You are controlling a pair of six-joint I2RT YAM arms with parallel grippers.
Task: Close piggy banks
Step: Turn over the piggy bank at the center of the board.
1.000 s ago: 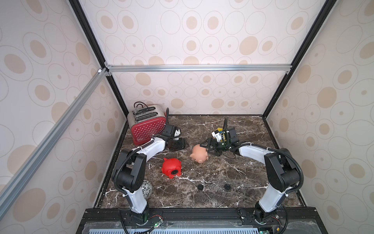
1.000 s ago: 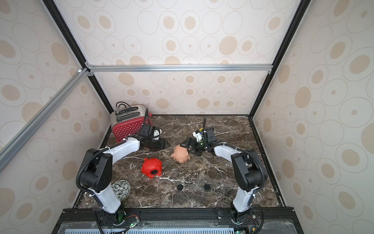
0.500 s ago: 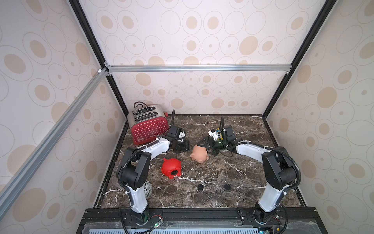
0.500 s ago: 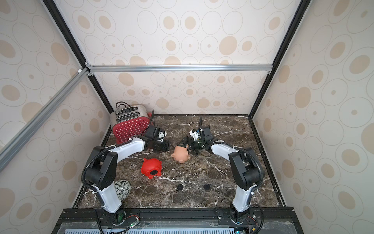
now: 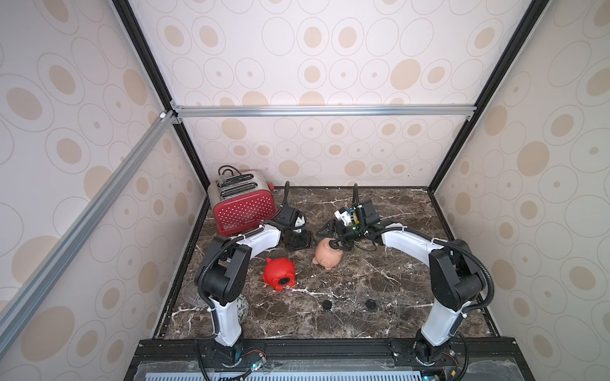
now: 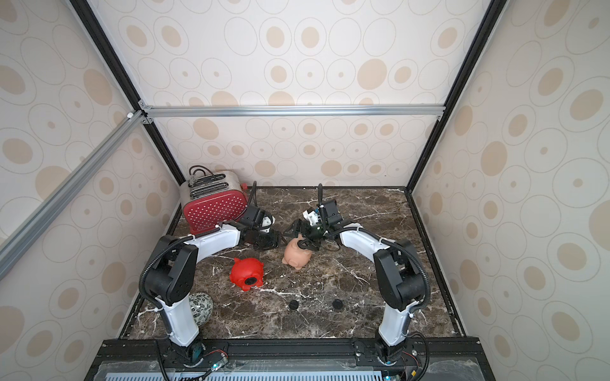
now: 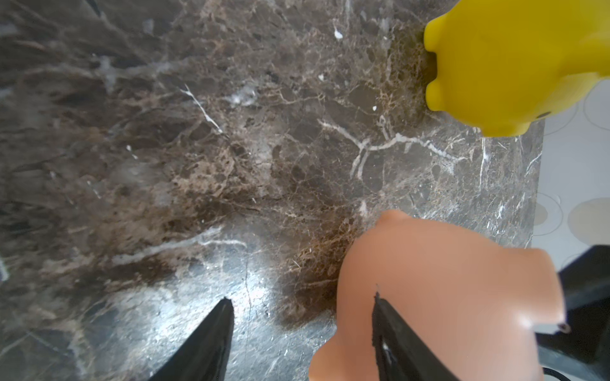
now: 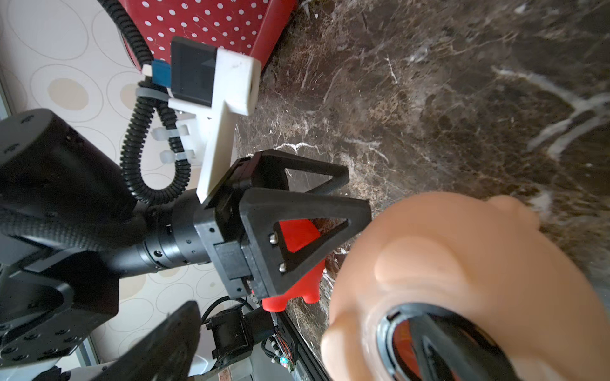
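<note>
reaching left pincer (image 5: 305,239): low over the tabletop (image 5: 396,280), just beside the peach-pink pig (image 5: 326,255). from the left wrist its fingers stand apart with bare marble between them, nothing held, and one finger crosses in front of the pig's flank.
right pincer (image 5: 326,238): spread wide, gripping nothing. one finger lies across the pig's round belly hole, the other hangs well off to the side.
peach-pink pig: mid-tabletop, between the two pincers, tipped over with the belly hole turned toward the right pincer. a black ring lines the hole, and whether it is plugged i cannot tell.
red pig (image 5: 280,273): on its side nearer the front, by the left arm, with the dark belly hole facing both top views, apart from both pincers.
yellow pig (image 7: 515,62): seen only from the left wrist, on the tabletop past the peach-pink one, near the edge by the wall.
black discs (image 5: 325,305): two of them, flat on the marble near the front, side by side but apart.
toaster (image 5: 244,211): red with white dots, in the back corner behind the left arm.
</note>
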